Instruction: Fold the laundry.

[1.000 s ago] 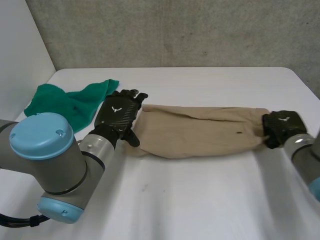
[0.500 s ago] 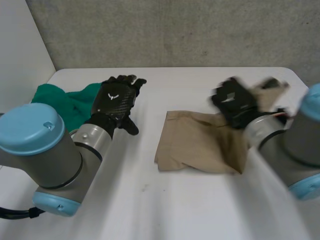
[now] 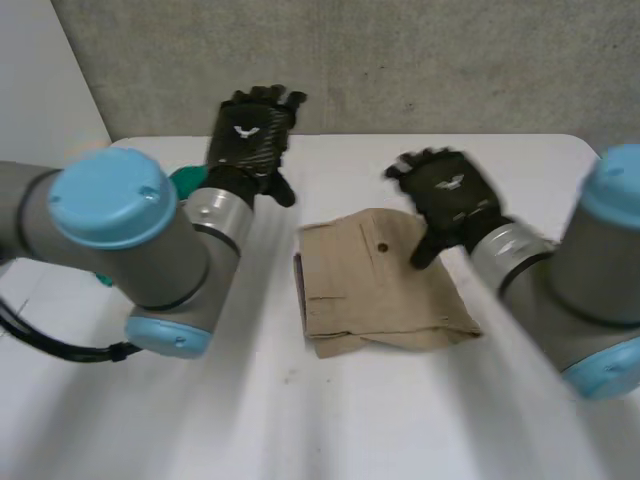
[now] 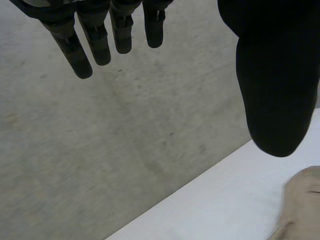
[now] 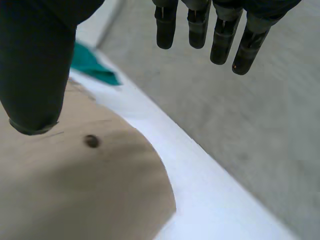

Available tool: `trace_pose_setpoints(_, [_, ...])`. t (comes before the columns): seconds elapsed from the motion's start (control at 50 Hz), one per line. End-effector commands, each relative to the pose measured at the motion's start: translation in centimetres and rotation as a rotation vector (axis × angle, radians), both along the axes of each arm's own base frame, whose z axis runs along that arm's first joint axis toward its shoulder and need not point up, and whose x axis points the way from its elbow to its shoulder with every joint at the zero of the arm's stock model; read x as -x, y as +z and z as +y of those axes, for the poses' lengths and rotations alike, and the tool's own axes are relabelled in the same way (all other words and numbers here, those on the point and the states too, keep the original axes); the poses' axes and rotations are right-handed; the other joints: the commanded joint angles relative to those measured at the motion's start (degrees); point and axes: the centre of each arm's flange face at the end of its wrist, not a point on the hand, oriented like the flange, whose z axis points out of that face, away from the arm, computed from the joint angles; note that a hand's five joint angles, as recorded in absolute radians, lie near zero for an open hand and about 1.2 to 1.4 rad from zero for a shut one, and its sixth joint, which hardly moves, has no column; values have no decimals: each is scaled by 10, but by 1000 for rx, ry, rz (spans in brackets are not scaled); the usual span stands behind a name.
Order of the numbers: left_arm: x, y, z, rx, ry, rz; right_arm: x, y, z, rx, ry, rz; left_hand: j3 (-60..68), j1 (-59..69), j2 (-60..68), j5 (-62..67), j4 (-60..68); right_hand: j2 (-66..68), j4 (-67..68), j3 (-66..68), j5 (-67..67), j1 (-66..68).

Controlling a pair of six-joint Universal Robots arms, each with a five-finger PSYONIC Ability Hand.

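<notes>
Two black hands are off the cloth, and neither grips anything. The left hand (image 3: 250,130) is raised at the upper left of centre in the head view, in front of the grey concrete wall (image 3: 450,60). Its wrist view shows straight fingers and thumb with nothing between them. The right hand (image 3: 450,195) hovers right of centre, above the upper right corner of the tan fabric garment (image 3: 375,285), fingers relaxed, apart from the thumb and empty. Judgement: both hands are held clear so that the fold can settle before a further grasp is chosen.

The tan fabric garment lies at the centre of the white table (image 3: 330,420), folded into a compact, roughly rectangular stack. Layered edges show along its left and lower sides, and the lower left corner is slightly uneven. A small dark button (image 3: 382,247) sits on the top layer. A crumpled green cloth (image 3: 183,181) lies at the left, partly hidden behind the left arm, apart from the stack.
</notes>
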Motion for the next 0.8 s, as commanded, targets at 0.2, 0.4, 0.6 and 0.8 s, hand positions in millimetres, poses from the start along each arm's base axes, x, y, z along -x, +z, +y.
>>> trace_pose_setpoints(0.2, [67,-73,24,-237,-202,-177,32,-26,-46,-324,-122,-95,39,52,43,34,44,-27,-36,-24,-39,-17])
trace_pose_setpoints(0.4, [54,-114,22,-368,-123,-290,22,-75,-60,-387,-76,124,39,52,43,34,44,-27,-36,-24,-39,-17])
trace_pose_setpoints(0.6, [51,-131,24,-382,-133,-413,19,-97,-65,-374,-51,204,34,47,38,29,39,-27,-36,-24,-39,-17])
trace_pose_setpoints(0.8, [51,-101,22,-330,-213,-390,19,-60,-64,-286,-62,137,21,33,25,16,25,-27,-36,-24,-39,-17])
